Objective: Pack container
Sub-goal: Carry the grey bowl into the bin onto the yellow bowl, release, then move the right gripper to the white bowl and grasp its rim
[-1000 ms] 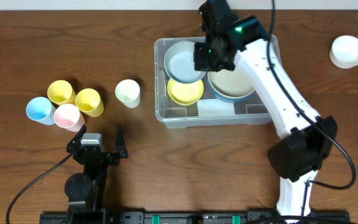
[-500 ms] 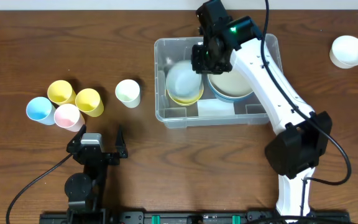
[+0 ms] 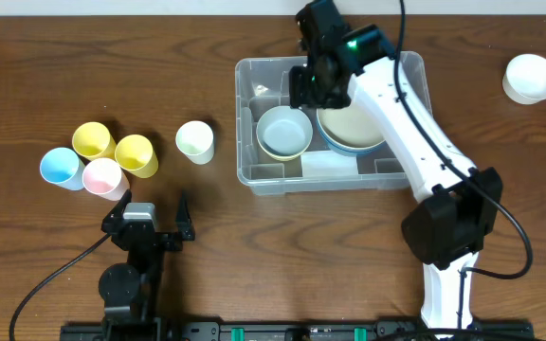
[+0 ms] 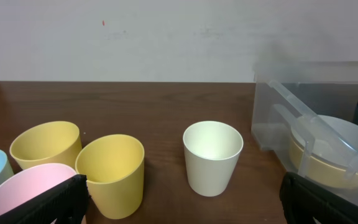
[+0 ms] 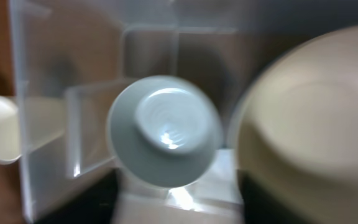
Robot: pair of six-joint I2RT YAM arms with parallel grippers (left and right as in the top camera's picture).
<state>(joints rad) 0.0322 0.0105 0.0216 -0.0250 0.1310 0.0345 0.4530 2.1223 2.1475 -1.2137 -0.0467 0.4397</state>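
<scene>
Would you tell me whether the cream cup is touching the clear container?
Apart. The overhead view shows bare table between the cream cup and the container.

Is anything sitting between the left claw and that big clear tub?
Partly: the cream cup stands just ahead of the left gripper, short of the container. Nothing else visible lies between them.
</scene>
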